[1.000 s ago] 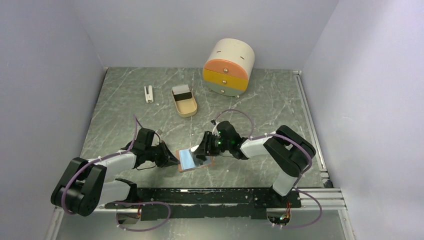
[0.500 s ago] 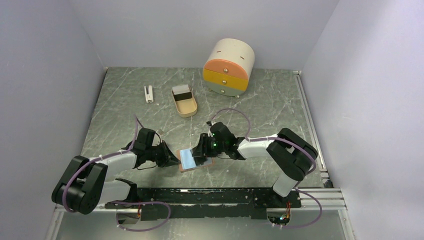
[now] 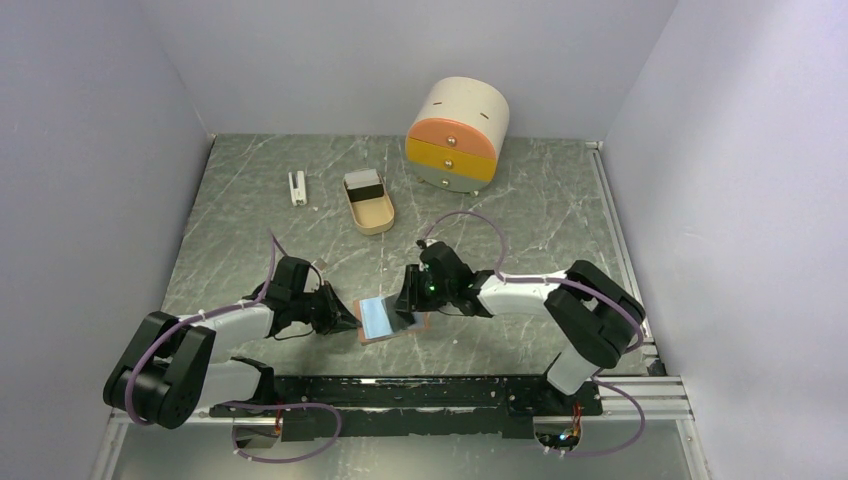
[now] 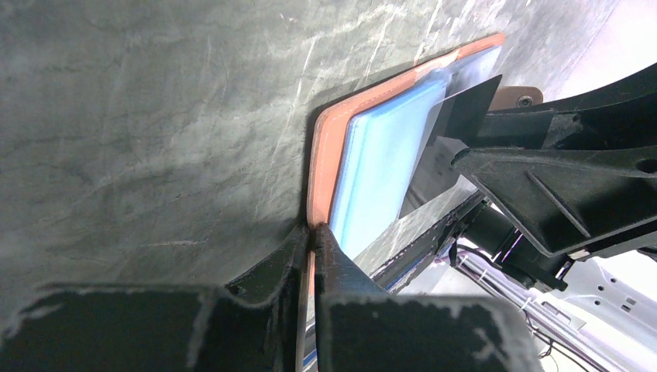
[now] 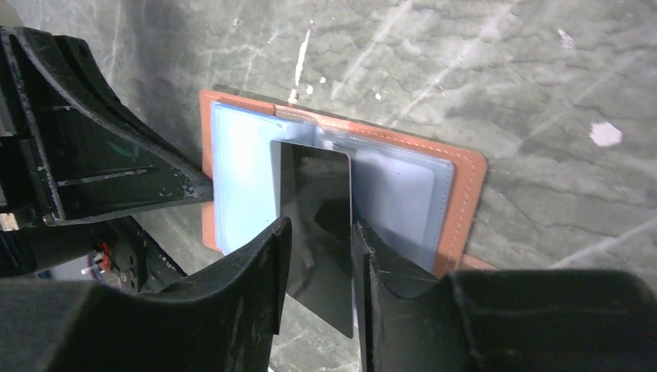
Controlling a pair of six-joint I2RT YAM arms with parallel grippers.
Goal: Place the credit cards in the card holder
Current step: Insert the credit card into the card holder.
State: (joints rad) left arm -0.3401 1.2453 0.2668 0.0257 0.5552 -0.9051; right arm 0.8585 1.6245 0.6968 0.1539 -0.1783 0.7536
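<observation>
Left fingers (image 4: 341,271) clamp card holder (image 4: 325,147) left edge on worktop (image 5: 503,62); right fingers (image 5: 252,267) sit open around dark card (image 5: 314,194), tip over holder's clear pocket.

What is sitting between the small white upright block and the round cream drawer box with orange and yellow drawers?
The beige oval tray lies roughly between them on the table; the top view shows it.

I see soft, even light across the counter (image 3: 250,200), with only faint shadows. In my wrist views, the near fingers (image 4: 116,325) look blurred.
</observation>
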